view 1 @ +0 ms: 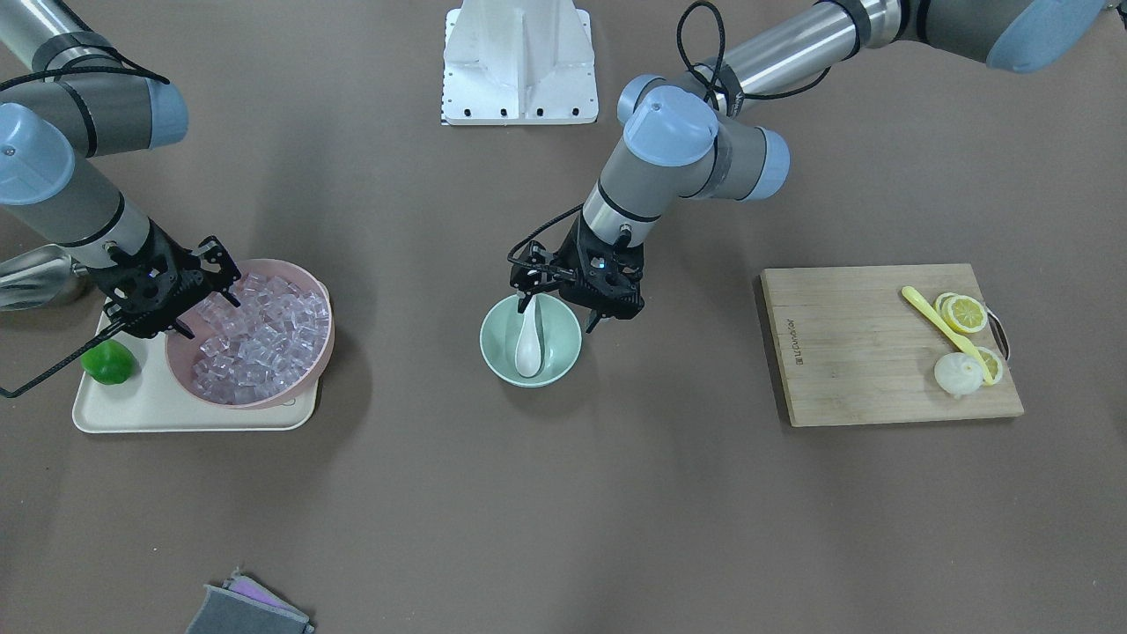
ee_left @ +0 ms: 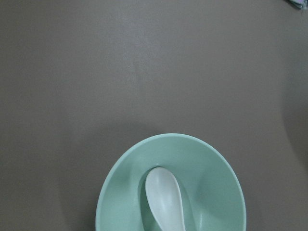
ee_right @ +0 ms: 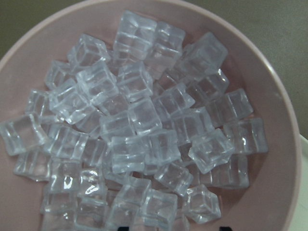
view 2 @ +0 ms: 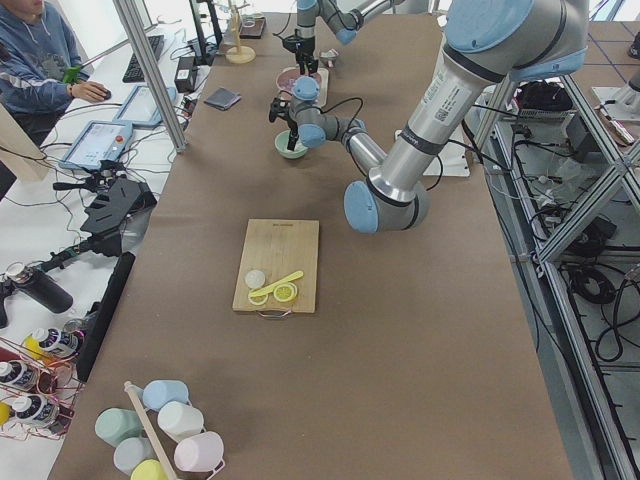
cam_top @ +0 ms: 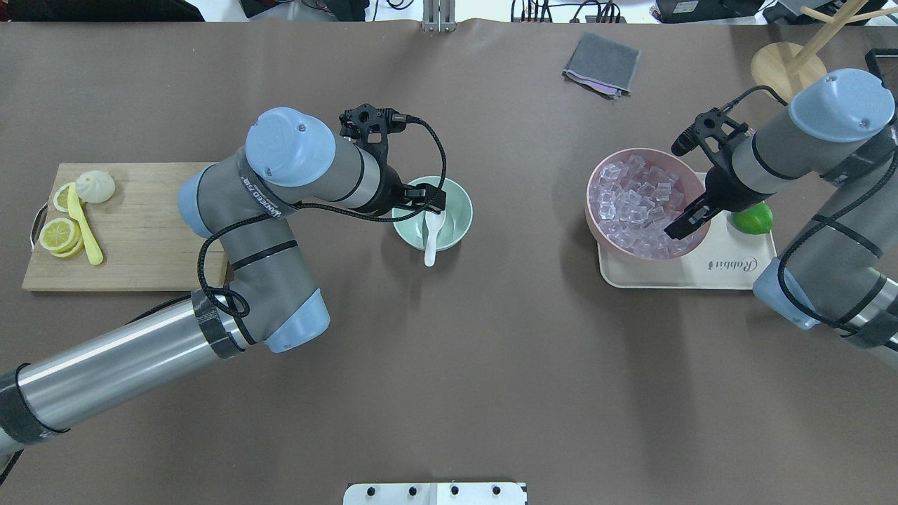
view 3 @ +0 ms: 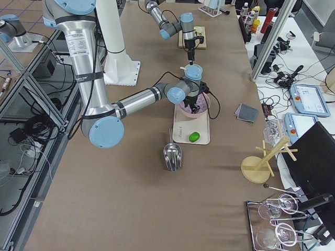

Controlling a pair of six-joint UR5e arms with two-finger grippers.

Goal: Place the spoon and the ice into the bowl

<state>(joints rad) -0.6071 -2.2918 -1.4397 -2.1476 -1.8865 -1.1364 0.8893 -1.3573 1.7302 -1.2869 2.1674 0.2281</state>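
The mint-green bowl (view 1: 491, 354) stands mid-table, also in the overhead view (cam_top: 461, 203) and the left wrist view (ee_left: 216, 163). The white spoon (view 1: 529, 346) lies in it, scoop down and handle over the rim (cam_top: 431, 238) (ee_left: 166, 199). My left gripper (view 1: 560, 312) hovers at the bowl's robot-side rim, open and empty (cam_top: 426, 198). The ice (view 1: 264, 339) is a heap of clear cubes in the pink bowl (view 1: 304, 273) (ee_right: 139, 130). My right gripper (view 1: 209, 313) hangs open just above the ice (cam_top: 679, 226); its fingertips (ee_right: 122, 227) show at the right wrist view's bottom edge.
The pink bowl sits on a cream tray (view 1: 158, 409) with a green fruit (view 1: 107, 363). A metal scoop (view 1: 26, 273) lies beside the tray. A wooden board (view 1: 845, 352) holds a yellow spoon (view 1: 942, 326), lemon slices and a bun. A grey cloth (view 1: 246, 608) lies near the edge.
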